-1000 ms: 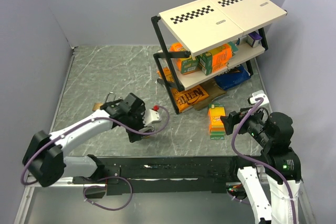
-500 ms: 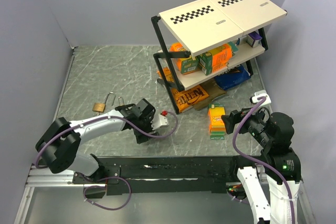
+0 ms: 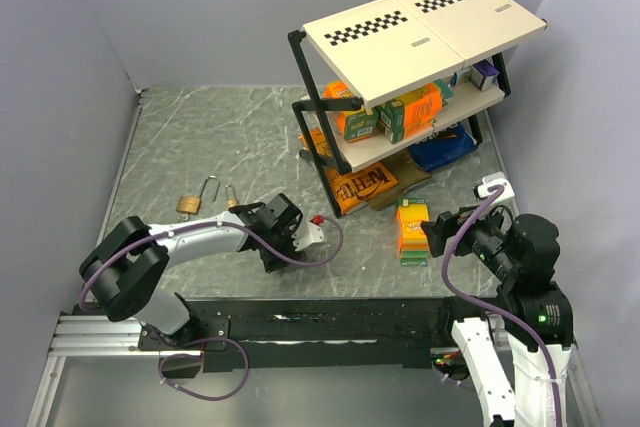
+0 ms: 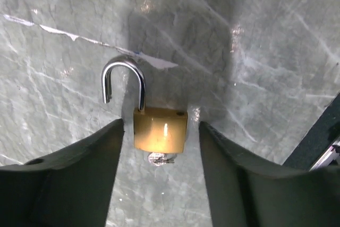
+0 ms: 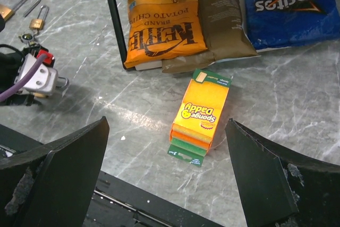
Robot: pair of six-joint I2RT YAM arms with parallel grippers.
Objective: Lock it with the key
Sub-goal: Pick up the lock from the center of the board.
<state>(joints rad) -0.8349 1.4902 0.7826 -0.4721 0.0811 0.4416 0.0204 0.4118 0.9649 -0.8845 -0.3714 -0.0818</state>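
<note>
Compared with one second ago, the left arm has moved to the right and nearer to the near edge of the desk. Its wrist was then over the small padlock, and this one is now uncovered, beside the large padlock. The right arm has not changed its place.

The left gripper is low over a third padlock, which lies flat on the desk, close to the near edge and a little left of the middle. Its body is of brass colour. The shackle is open: one leg sits in the body and the other leg is free. A key sticks out of the bottom of the body. The jaws stand apart, one on each side of the body, with a narrow gap on both sides, so nothing is gripped. In the top view this padlock is hidden under the gripper.

The right gripper is wide open and holds nothing. It hangs over the near right part of the desk, above a sponge pack.

The rack stands at the far right corner. Its middle shelf carries orange and green boxes. Under it, on the desk, lie a yellow chip bag, a brown bag and a blue chip bag.
</note>
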